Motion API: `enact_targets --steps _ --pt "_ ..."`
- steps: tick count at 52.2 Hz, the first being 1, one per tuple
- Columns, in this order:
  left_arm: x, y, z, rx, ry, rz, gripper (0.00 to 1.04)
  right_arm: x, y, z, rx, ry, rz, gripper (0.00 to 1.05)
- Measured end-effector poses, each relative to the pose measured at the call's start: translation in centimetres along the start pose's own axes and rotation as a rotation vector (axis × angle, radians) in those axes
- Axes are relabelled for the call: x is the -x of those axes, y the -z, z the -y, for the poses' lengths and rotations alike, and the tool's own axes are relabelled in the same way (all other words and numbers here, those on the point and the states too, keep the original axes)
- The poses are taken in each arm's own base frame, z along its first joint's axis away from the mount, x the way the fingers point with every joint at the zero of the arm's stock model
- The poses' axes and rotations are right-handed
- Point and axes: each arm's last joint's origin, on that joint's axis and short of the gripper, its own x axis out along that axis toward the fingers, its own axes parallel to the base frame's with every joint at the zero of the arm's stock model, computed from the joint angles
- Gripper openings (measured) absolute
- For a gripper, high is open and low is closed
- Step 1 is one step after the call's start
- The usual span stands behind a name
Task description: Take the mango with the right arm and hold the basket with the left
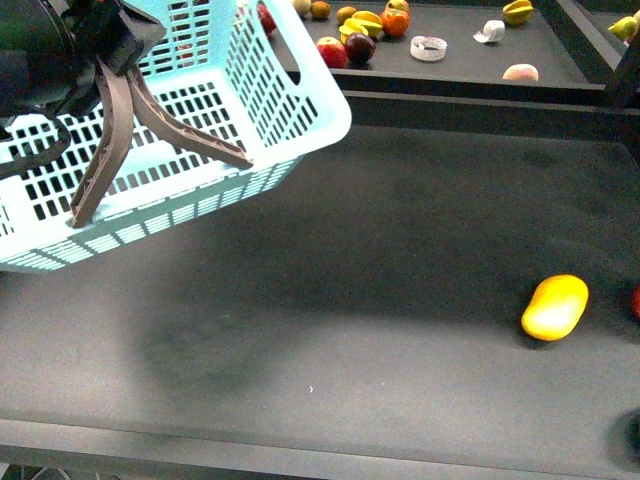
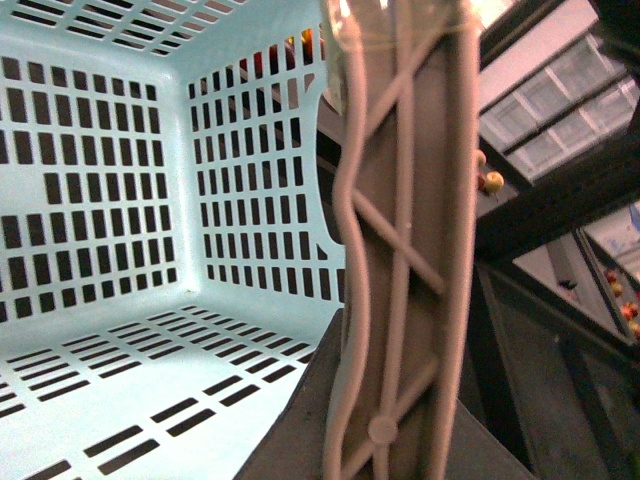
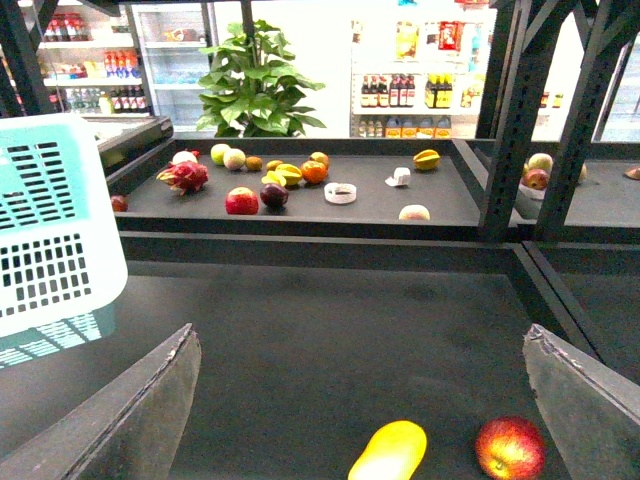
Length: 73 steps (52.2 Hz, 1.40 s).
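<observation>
Mango, a smooth yellow-orange oval fruit, lies on the dark grey table toward its right side, just beside a round red apple. The right gripper hangs near it, jaws spread wide and empty. The left gripper grasps the pale blue slotted plastic basket, which is raised and tilted.

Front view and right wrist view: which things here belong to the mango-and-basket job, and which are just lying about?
Job:
mango
basket, raised off the table
left gripper, at the basket
right gripper, jaws open

Lying about:
red apple, near the mango
back-shelf fruit
dragon fruit
white ring
potted plant
</observation>
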Motion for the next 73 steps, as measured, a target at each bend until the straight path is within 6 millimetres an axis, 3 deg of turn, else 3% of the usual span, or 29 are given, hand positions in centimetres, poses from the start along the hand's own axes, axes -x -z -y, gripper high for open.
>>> enact_targets --steps 15,36,73 --pt "1.9 1.7 0.8 -0.230 0.080 -0.041 0.06 0.0 0.0 0.0 0.000 0.000 0.000 0.96" --pt "3.8 2.0 1.2 -0.275 0.158 -0.027 0.06 0.0 0.0 0.0 0.000 0.000 0.000 0.96" --pt "5.0 3.6 1.7 -0.357 0.275 -0.085 0.06 0.0 0.0 0.0 0.000 0.000 0.000 0.96"
